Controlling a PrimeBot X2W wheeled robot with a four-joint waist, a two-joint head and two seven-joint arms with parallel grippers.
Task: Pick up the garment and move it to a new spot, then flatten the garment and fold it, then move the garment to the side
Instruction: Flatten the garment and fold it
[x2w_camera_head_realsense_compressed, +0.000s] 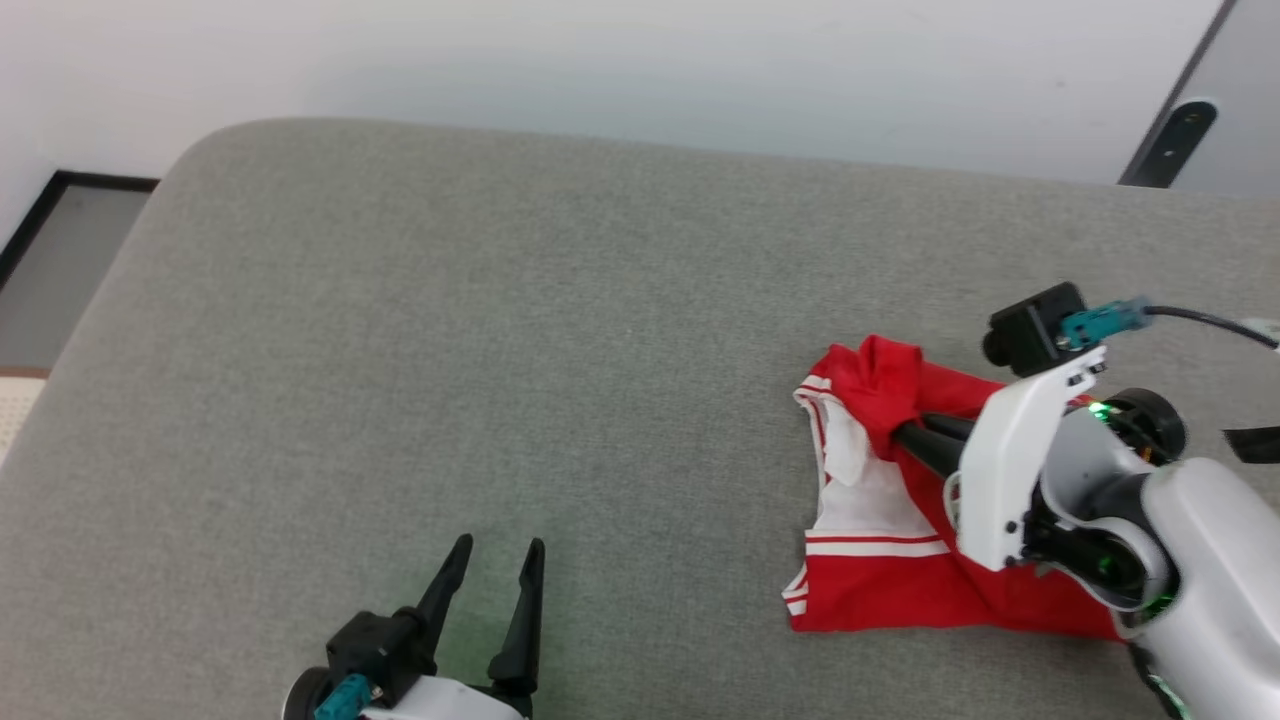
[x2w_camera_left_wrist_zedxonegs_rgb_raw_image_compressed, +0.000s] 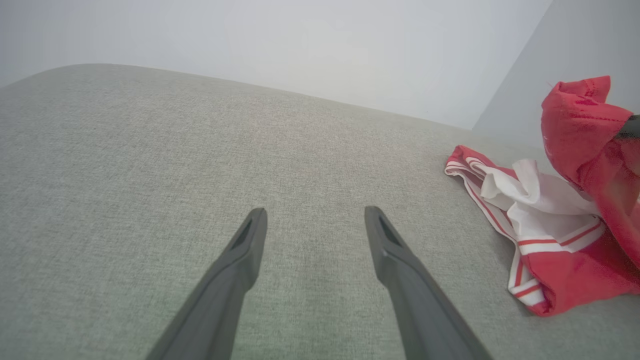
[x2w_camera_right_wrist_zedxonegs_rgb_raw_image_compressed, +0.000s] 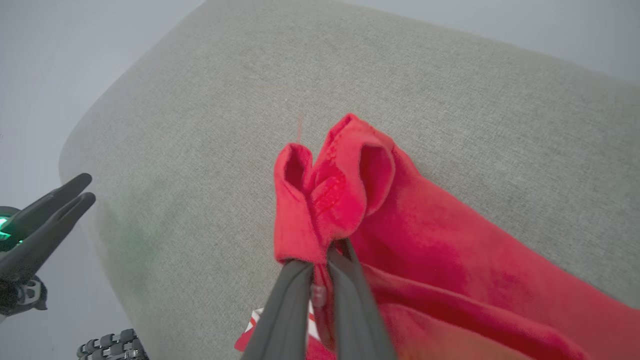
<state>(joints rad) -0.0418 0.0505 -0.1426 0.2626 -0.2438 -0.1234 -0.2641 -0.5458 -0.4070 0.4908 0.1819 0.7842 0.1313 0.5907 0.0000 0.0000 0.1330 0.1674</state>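
Observation:
The garment (x2w_camera_head_realsense_compressed: 880, 570), a red T-shirt with a white panel and red-and-white striped trim, lies crumpled at the right of the grey padded surface (x2w_camera_head_realsense_compressed: 500, 330). My right gripper (x2w_camera_head_realsense_compressed: 897, 437) is shut on a bunched red fold of it, lifted above the rest; the right wrist view shows the fold (x2w_camera_right_wrist_zedxonegs_rgb_raw_image_compressed: 330, 195) pinched between the fingertips (x2w_camera_right_wrist_zedxonegs_rgb_raw_image_compressed: 336, 257). In the left wrist view the garment (x2w_camera_left_wrist_zedxonegs_rgb_raw_image_compressed: 550, 235) lies at the right with the lifted fold hanging over it. My left gripper (x2w_camera_head_realsense_compressed: 498, 552) stands open near the front edge, nothing between its fingers (x2w_camera_left_wrist_zedxonegs_rgb_raw_image_compressed: 250, 235), well left of the garment.
The grey padded surface has a rounded far-left corner (x2w_camera_head_realsense_compressed: 210, 150), with a pale wall behind it. A dark-framed floor area (x2w_camera_head_realsense_compressed: 60, 260) lies past the left edge. A dark bracket (x2w_camera_head_realsense_compressed: 1170, 140) sits at the far right. My left gripper's fingers (x2w_camera_right_wrist_zedxonegs_rgb_raw_image_compressed: 50, 210) show at the right wrist view's left.

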